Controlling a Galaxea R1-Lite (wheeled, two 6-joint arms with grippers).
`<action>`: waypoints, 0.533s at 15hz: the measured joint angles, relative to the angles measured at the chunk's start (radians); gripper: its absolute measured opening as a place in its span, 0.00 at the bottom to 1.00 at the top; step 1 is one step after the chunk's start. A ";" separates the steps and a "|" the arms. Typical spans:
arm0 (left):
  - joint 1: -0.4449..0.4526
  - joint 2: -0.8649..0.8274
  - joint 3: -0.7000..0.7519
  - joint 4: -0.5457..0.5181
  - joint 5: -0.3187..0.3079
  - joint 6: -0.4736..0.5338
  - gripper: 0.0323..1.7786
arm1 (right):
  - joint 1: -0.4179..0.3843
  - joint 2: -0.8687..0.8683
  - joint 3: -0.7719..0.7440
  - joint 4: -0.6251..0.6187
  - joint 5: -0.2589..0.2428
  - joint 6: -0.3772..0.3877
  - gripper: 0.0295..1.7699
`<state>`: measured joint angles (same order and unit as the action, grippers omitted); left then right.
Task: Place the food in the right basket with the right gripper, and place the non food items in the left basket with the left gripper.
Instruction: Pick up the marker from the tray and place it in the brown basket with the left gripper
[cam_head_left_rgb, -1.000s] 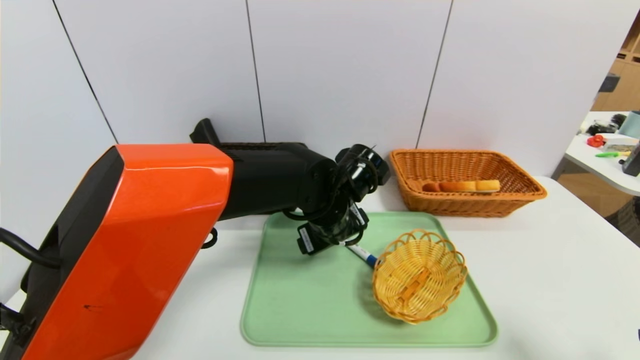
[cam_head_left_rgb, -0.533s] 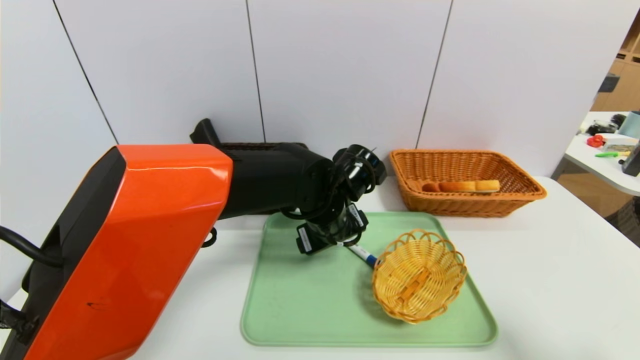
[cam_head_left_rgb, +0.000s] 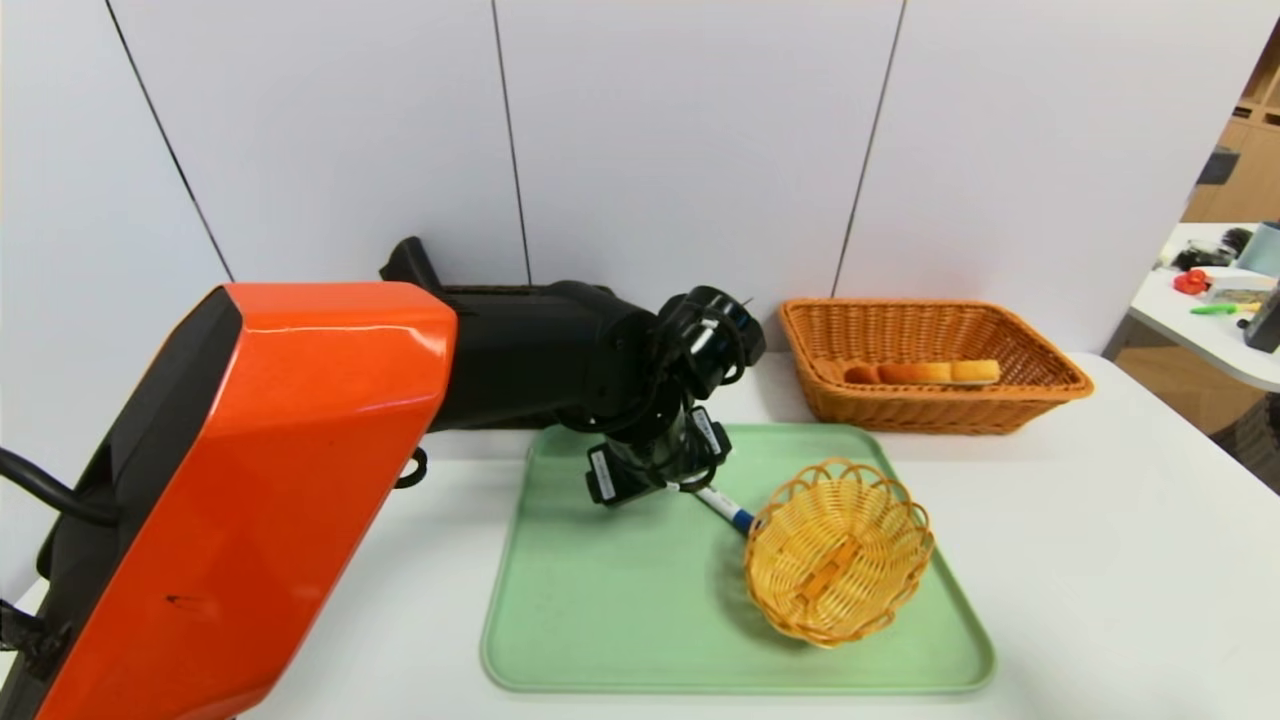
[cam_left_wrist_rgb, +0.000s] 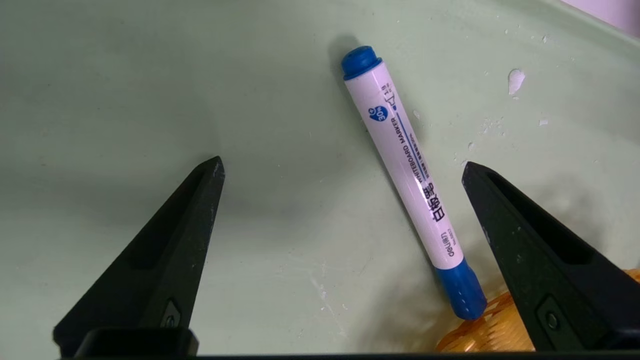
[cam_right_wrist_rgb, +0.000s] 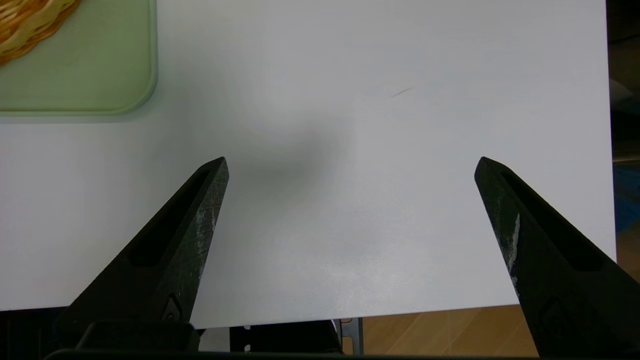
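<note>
Bread (cam_head_left_rgb: 935, 372), the one food item, already lies inside the orange right basket (cam_head_left_rgb: 1040, 395) at the back of the tabletop (cam_head_left_rgb: 1100, 560), so that half of the sorting looks finished. What remains in sight is the white marker (cam_left_wrist_rgb: 410, 180) with blue ends, lying flat on the green tray (cam_head_left_rgb: 620, 620) with one end right by the small round yellow basket (cam_head_left_rgb: 838, 565). The left end effector (cam_left_wrist_rgb: 342, 167) hangs low over the marker with its jaws spread wide and nothing between them but the pen below, which sits off-centre, nearer one finger. The dark left basket (cam_head_left_rgb: 500, 291) is almost wholly hidden behind the left arm, so its contents cannot be told. The right end effector (cam_right_wrist_rgb: 350, 165) hovers released and empty over bare tabletop beside the tray's corner, apparently idle. Grasping the marker and carrying it to the left basket is still to come.
</note>
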<state>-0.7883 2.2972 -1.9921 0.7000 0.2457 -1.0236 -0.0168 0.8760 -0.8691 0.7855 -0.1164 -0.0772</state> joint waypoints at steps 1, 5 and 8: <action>0.001 -0.007 0.000 -0.003 0.002 0.009 0.95 | 0.000 0.000 0.004 0.000 0.001 0.000 0.96; 0.000 -0.022 -0.002 0.038 0.079 0.132 0.95 | 0.002 0.000 0.018 -0.001 0.006 0.000 0.96; -0.006 -0.024 -0.002 0.047 0.143 0.254 0.95 | 0.002 0.000 0.021 -0.001 0.005 0.003 0.96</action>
<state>-0.7943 2.2736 -1.9940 0.7470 0.3891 -0.7691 -0.0149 0.8760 -0.8481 0.7840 -0.1111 -0.0745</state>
